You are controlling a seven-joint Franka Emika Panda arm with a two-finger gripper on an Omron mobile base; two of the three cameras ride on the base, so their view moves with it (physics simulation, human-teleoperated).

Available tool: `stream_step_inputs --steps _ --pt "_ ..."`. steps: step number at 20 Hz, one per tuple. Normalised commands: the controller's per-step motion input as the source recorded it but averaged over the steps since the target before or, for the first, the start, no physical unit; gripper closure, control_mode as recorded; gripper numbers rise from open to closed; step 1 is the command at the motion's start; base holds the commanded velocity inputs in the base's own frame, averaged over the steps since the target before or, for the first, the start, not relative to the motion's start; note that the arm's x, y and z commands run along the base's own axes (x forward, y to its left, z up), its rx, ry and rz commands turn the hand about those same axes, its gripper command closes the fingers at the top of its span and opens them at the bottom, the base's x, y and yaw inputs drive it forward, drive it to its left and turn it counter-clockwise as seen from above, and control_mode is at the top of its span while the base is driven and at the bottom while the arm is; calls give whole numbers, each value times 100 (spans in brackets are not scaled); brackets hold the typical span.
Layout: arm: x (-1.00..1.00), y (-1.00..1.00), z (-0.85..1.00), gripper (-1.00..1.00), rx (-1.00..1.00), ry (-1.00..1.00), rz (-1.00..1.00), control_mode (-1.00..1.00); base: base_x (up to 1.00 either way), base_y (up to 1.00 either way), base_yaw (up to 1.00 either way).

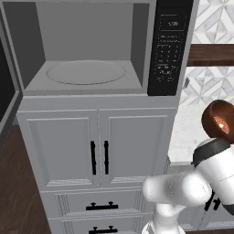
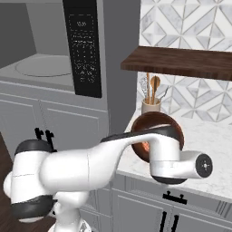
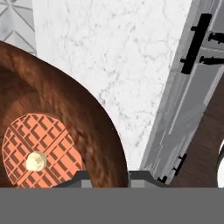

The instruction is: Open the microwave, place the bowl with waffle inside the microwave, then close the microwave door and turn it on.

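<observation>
The microwave (image 1: pixel 87 50) stands open, showing its grey cavity and round turntable (image 1: pixel 86 72). The microwave door (image 1: pixel 5 87) is swung out at the far left edge. The black keypad (image 2: pixel 84 50) is on the microwave's right side. My gripper (image 3: pixel 108 176) is shut on the rim of the brown bowl (image 3: pixel 87 131). It holds the bowl (image 1: pixel 218 118) tilted in the air above the marble counter, to the right of the microwave. An orange waffle (image 3: pixel 41 151) with a pale dab on it lies in the bowl. The arm partly hides the bowl (image 2: pixel 156 124) in the right base view.
Grey cabinet doors with short black handles (image 1: pixel 99 157) and drawers sit under the microwave. A marble counter (image 2: pixel 206 136) carries a utensil holder (image 2: pixel 151 105) at the wall. A dark wooden shelf (image 2: pixel 181 61) hangs above the counter. The floor is dark wood.
</observation>
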Motion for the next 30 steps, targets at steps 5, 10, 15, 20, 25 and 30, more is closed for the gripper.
stream_step_inputs --steps 5,10,15,20,25,30 --pt "-100 98 35 100 -15 -1 -24 -100 0 0 0" --pt "-90 100 40 100 -20 0 -18 -100 0 0 0" --pt "-70 100 57 100 -14 0 -12 -100 0 0 0" --pt "-46 100 69 100 -8 1 -5 -100 0 0 0" --pt "-15 100 77 100 -11 12 -1 -100 0 0 0" --pt "-3 100 69 100 -10 26 4 -100 0 0 0"
